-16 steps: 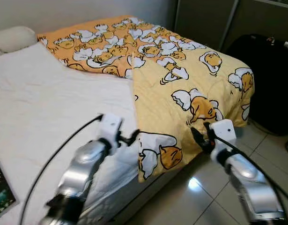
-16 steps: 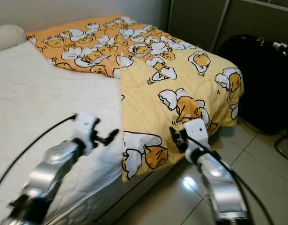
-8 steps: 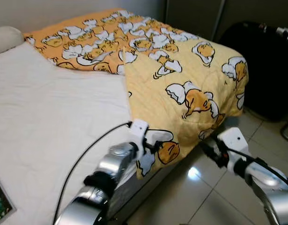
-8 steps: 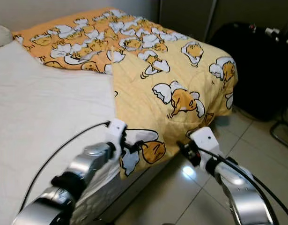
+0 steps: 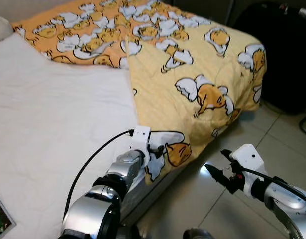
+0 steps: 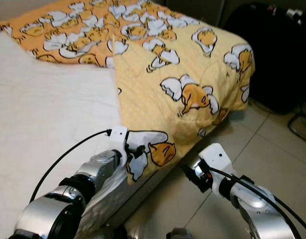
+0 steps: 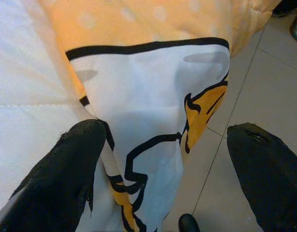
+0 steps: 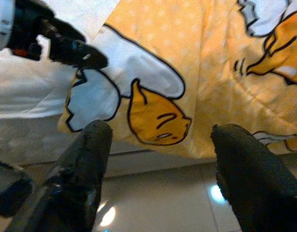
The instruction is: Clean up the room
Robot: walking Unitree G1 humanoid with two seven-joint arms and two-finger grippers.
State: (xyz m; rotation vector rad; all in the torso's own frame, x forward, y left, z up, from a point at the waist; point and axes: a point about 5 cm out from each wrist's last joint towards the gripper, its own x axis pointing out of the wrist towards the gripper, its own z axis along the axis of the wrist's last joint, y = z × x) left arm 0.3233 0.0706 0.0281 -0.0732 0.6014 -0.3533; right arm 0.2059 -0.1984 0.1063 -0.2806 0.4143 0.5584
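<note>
At the near edge of the bed (image 5: 53, 129), the yellow cartoon-print quilt (image 5: 202, 74) lies folded back on itself, covering the far end and the right half of the mattress while the white sheet is bare on the left. Its lowest corner (image 5: 165, 152) hangs off the bedside toward the tiled floor (image 5: 272, 134). The left gripper (image 5: 153, 149) is right at that corner with its fingers spread; in the left wrist view one finger (image 7: 71, 179) touches the printed cloth and the other stands clear of it, so nothing is pinched yet. The right gripper (image 5: 217, 172) hovers high over the floor, just off the hanging edge, also spread wide and empty. The step in hand looks like taking hold of the corner to spread the quilt. To do it well, the left fingers should slide further so the hem sits deep between them before closing, catching quilt only and not the sheet beneath. The right gripper would best take the edge further along, so both can pull evenly.
</note>
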